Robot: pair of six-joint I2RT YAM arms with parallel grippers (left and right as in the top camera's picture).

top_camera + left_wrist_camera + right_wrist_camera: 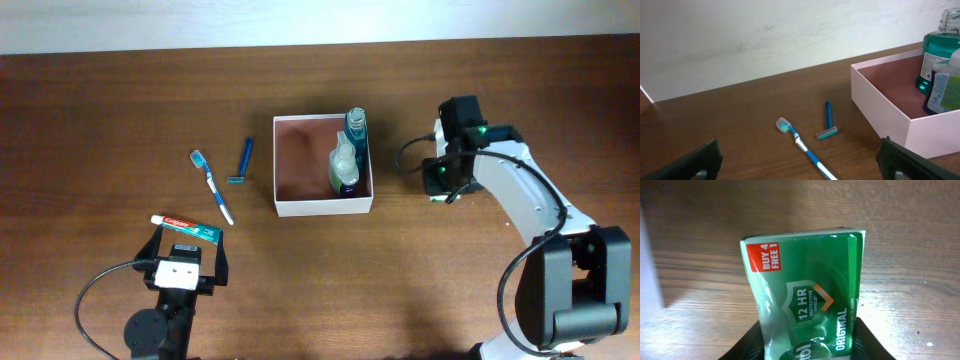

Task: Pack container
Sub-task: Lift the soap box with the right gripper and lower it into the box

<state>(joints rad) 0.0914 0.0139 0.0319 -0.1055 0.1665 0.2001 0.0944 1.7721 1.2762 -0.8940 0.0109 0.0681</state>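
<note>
The container is a white-walled box with a reddish-brown inside, standing at the table's middle, its near wall also in the left wrist view. A blue-green mouthwash bottle and a pale spray bottle stand against its right wall. To the right of the box my right gripper points down at the table. In the right wrist view, its fingers press both sides of a green soap packet. My left gripper stands wide open near the front left, with nothing between its fingers.
A blue toothbrush and a blue razor lie left of the box. A toothpaste tube lies just ahead of the left gripper. The left wrist view shows the toothbrush running between the open fingers, with the razor beyond it.
</note>
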